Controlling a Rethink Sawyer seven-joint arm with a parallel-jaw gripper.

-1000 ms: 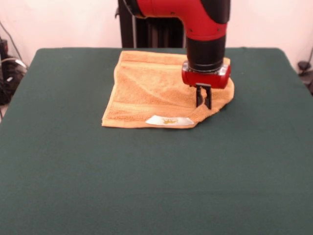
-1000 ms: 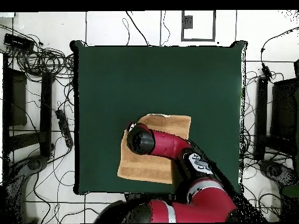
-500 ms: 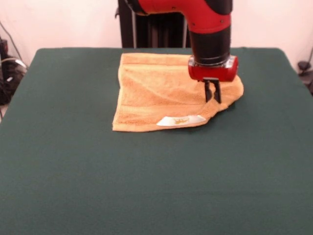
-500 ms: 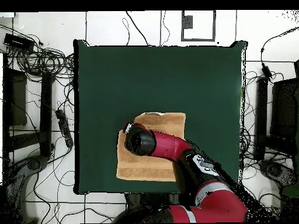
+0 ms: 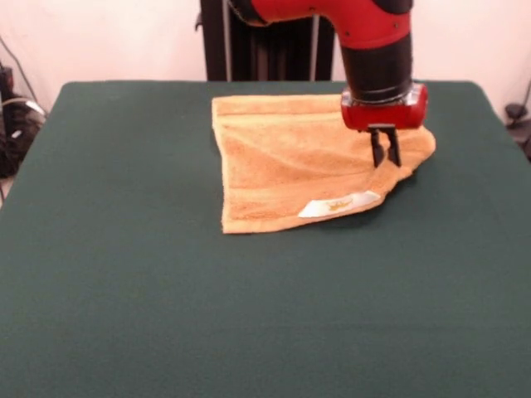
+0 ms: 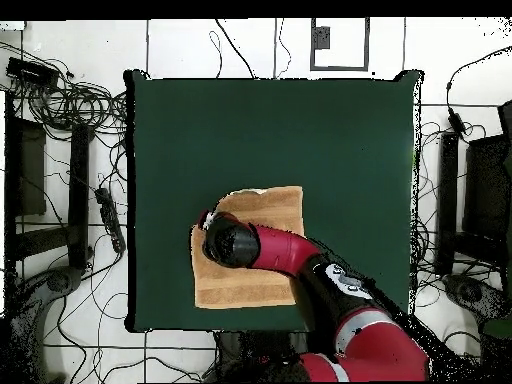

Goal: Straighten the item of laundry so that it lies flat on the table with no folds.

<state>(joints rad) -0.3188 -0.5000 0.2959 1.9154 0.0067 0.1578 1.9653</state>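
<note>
Towel [image 5: 290, 157] pinched — arm [image 5: 377, 50] vertical, jaws closed on it.

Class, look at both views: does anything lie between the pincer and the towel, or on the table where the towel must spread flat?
Nothing visible does. The pincer is already down on the towel, pinching its raised corner, and the table around it holds nothing else.

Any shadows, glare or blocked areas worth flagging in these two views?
Front view: even lighting, no glare, only a faint shadow under the towel's raised corner beside the tool. Overhead view: the arm covers much of the towel and hides the tool, with no harsh shadow on the table.
</note>
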